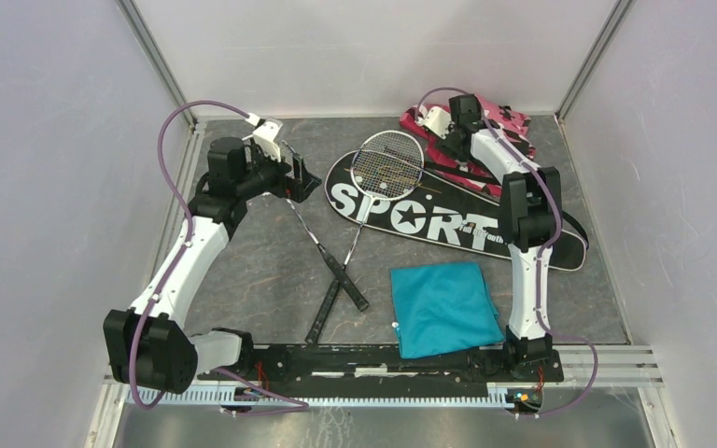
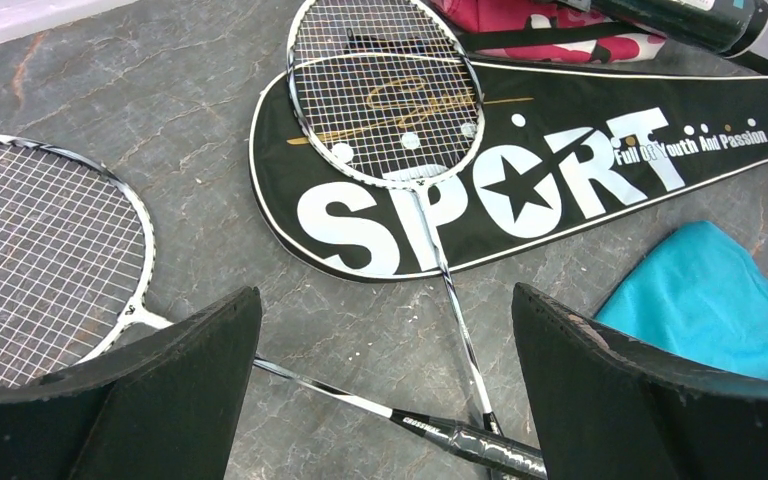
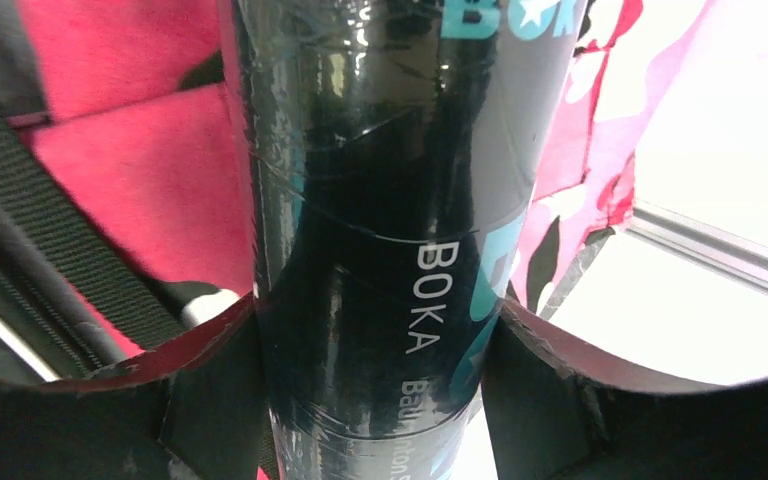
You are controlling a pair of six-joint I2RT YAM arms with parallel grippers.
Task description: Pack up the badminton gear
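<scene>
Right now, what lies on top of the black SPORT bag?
One racquet's head rests on the bag's wide end; its shaft runs off onto the table. From above, the right arm covers part of the narrow end.

Teal cloth [image 1: 443,306]: roughly square, flat on table, near edge, right of centre; mild wrinkles.
Pink-black camouflage fabric [image 1: 515,121]: bunched at far right of table, white patches in print, well apart from cloth.
Black webbing strap [image 3: 50,250]: lies across fabric.
Table [image 1: 261,271]: dark grey, stone-veined.
Walls [image 1: 47,140]: plain, pale, on three sides.
Aluminium rail [image 1: 616,359]: along near edge.
</scene>
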